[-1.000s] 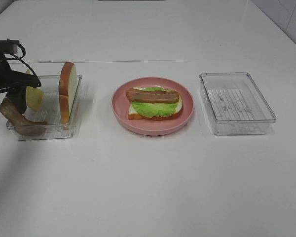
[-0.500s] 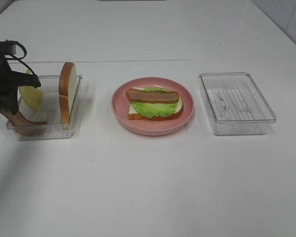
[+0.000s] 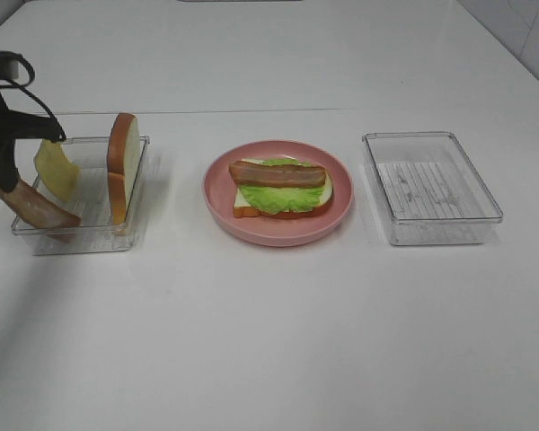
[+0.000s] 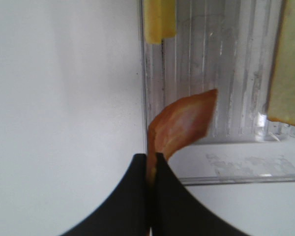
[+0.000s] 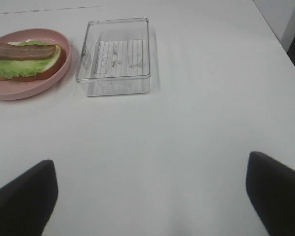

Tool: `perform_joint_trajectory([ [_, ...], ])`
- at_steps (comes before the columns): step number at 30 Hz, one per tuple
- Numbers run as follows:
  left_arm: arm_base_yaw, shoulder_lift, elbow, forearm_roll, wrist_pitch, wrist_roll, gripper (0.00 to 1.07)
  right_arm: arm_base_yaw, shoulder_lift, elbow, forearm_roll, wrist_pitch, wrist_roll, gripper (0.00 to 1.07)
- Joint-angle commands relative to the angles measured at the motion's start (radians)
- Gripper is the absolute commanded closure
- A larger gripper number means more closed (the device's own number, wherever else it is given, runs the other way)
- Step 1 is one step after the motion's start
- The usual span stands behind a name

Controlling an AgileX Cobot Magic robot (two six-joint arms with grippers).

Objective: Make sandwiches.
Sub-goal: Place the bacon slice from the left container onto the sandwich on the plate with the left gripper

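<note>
On the pink plate (image 3: 217, 205) lies a partial sandwich (image 3: 281, 189): a bread slice, green lettuce and one bacon strip on top; it also shows in the right wrist view (image 5: 24, 59). At the far left my left gripper (image 3: 7, 184) is shut on a second bacon strip (image 3: 43, 211), lifted at one end over the left clear tray (image 3: 135, 215). The wrist view shows the strip (image 4: 182, 123) pinched between the black fingers (image 4: 132, 196). A yellow cheese square (image 3: 56, 169) and an upright bread slice (image 3: 122, 166) stand in that tray. My right gripper (image 5: 150, 196) is open over bare table.
A clear plastic tray (image 3: 431, 187) with nothing in it sits right of the plate, also seen in the right wrist view (image 5: 115, 54). White tabletop stretches in front of the trays and plate.
The left gripper closed on the bacon strip's end and raised it; the strip now slants up from the tray floor. The cheese square stands more exposed. The right arm is still.
</note>
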Motion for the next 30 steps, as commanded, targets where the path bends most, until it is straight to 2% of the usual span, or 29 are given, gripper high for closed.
perform_joint_trajectory([
  [1, -0.005, -0.061, -0.003, 0.005, 0.03, 0.009, 1.07, -0.001, -0.033, 0.003, 0.0, -0.008, -0.005, 0.09],
  [7, -0.005, -0.255, -0.004, -0.006, 0.045, 0.009, 1.07, -0.001, -0.033, 0.003, 0.0, -0.008, -0.005, 0.09],
  [10, -0.005, -0.275, -0.006, -0.012, 0.048, 0.009, 1.07, -0.001, -0.033, 0.003, 0.0, -0.008, -0.005, 0.09],
  [12, -0.005, -0.342, -0.047, -0.066, 0.098, 0.009, 1.07, -0.001, -0.033, 0.003, 0.0, -0.008, -0.005, 0.09],
  [14, -0.005, -0.352, -0.063, -0.082, 0.114, 0.01, 1.07, -0.001, -0.033, 0.003, 0.0, -0.008, -0.005, 0.09],
  [15, -0.005, -0.361, -0.114, -0.13, 0.159, 0.022, 1.07, -0.001, -0.033, 0.003, 0.0, -0.008, -0.005, 0.09],
  [17, -0.005, -0.361, -0.142, -0.152, 0.178, 0.031, 1.07, -0.001, -0.033, 0.003, 0.0, -0.008, -0.005, 0.09],
  [18, -0.005, -0.361, -0.193, -0.205, 0.198, 0.052, 1.07, -0.001, -0.033, 0.003, 0.0, -0.008, -0.005, 0.09],
  [20, -0.005, -0.361, -0.218, -0.232, 0.199, 0.058, 1.07, -0.001, -0.033, 0.003, 0.0, -0.008, -0.005, 0.09],
  [21, -0.005, -0.361, -0.259, -0.29, 0.193, 0.063, 1.07, -0.001, -0.033, 0.003, 0.0, -0.008, -0.005, 0.09],
  [22, -0.005, -0.361, -0.259, -0.29, 0.193, 0.063, 1.07, -0.001, -0.033, 0.003, 0.0, -0.008, -0.005, 0.09],
  [24, -0.005, -0.358, -0.305, -0.371, 0.147, 0.085, 1.07, -0.001, -0.033, 0.003, 0.0, -0.008, -0.005, 0.09],
  [25, -0.005, -0.358, -0.305, -0.371, 0.147, 0.085, 1.07, -0.001, -0.033, 0.003, 0.0, -0.008, -0.005, 0.09],
  [26, -0.005, -0.355, -0.311, -0.401, 0.121, 0.101, 1.07, -0.001, -0.033, 0.003, 0.0, -0.008, -0.005, 0.09],
  [27, -0.013, -0.349, -0.318, -0.465, 0.087, 0.145, 1.07, -0.001, -0.033, 0.003, 0.0, -0.008, -0.005, 0.09],
  [28, -0.013, -0.349, -0.318, -0.465, 0.087, 0.145, 1.07, -0.001, -0.033, 0.003, 0.0, -0.008, -0.005, 0.09],
  [29, -0.029, -0.34, -0.318, -0.52, 0.052, 0.181, 1.07, -0.001, -0.033, 0.003, 0.0, -0.008, -0.005, 0.09],
  [30, -0.029, -0.34, -0.318, -0.52, 0.052, 0.181, 1.07, -0.001, -0.033, 0.003, 0.0, -0.008, -0.005, 0.09],
])
